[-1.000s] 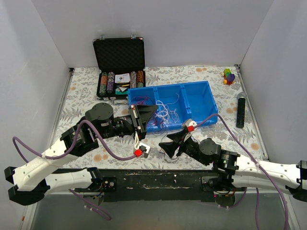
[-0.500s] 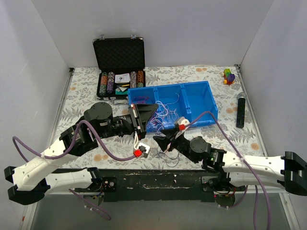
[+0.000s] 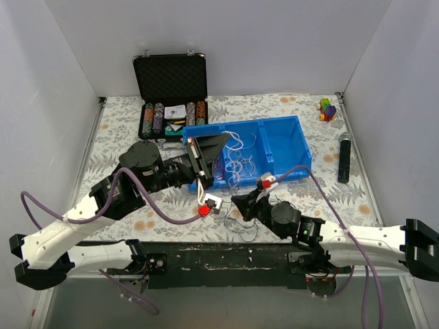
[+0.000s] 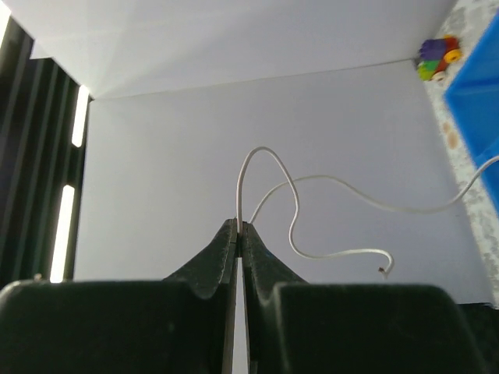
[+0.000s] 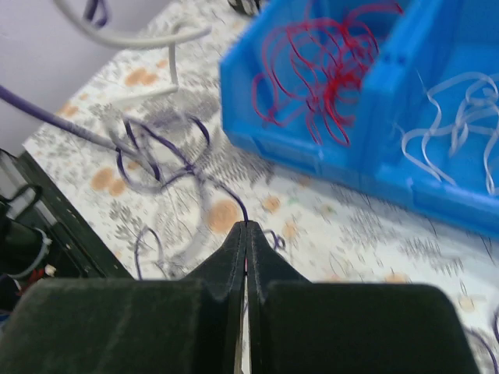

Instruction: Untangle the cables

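Note:
My left gripper (image 3: 227, 137) is lifted above the left end of the blue bin (image 3: 291, 173) and is shut on a thin white cable (image 4: 239, 191). That cable loops up out of the fingertips (image 4: 239, 226) and trails toward the bin. My right gripper (image 3: 235, 200) is low over the table in front of the bin, shut on a purple cable (image 5: 234, 199) from the loose purple tangle (image 5: 156, 148). Red cables (image 5: 327, 62) fill the bin's left compartment. More white cables (image 5: 452, 117) lie in the middle one.
An open black case (image 3: 171, 82) with poker chips stands behind the bin at the back left. Small coloured blocks (image 3: 327, 108) and a black stick-shaped object (image 3: 344, 157) lie near the right wall. The arms' thick lilac hoses (image 3: 164, 216) curve over the front of the table.
The right gripper has moved down at the purple tangle and gone from open to shut on a purple strand. The left gripper has risen slightly toward the back with the white cable.

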Available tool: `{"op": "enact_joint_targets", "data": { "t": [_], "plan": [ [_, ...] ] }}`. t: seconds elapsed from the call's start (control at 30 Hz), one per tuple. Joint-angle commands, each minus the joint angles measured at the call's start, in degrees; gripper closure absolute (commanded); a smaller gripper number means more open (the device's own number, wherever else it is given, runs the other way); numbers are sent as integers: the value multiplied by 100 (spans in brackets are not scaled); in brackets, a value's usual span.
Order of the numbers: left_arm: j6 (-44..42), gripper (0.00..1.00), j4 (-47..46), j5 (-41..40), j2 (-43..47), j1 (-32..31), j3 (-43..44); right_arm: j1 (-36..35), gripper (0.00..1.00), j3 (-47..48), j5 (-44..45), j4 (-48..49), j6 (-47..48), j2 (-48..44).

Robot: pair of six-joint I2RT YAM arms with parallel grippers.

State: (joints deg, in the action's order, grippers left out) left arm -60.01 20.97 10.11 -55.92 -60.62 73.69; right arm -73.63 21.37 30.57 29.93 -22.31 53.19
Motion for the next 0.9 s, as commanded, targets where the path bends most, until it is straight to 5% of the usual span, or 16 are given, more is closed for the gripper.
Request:
{"op": "enact_joint_targets", "data": {
  "t": [0.0,0.37,0.73,0.87],
  "plan": [
    [-336,100,-892,-623,-208,-29,557,-3,99,-667,423,-663,-940,-580],
    [-1320,100,-2062,-756,-1552,-20,2288,-12,99,-1548,722,-2368,-2550,-1548],
    [-2225,100,-2599,-748,-4021,120,6189,-29,99,-1785,696,-2932,-3359,-1610],
    [-2488,100,-2660,-177,-4506,577,6859,-38,99,-1899,644,-2958,-3500,-1619]
  ]
}}
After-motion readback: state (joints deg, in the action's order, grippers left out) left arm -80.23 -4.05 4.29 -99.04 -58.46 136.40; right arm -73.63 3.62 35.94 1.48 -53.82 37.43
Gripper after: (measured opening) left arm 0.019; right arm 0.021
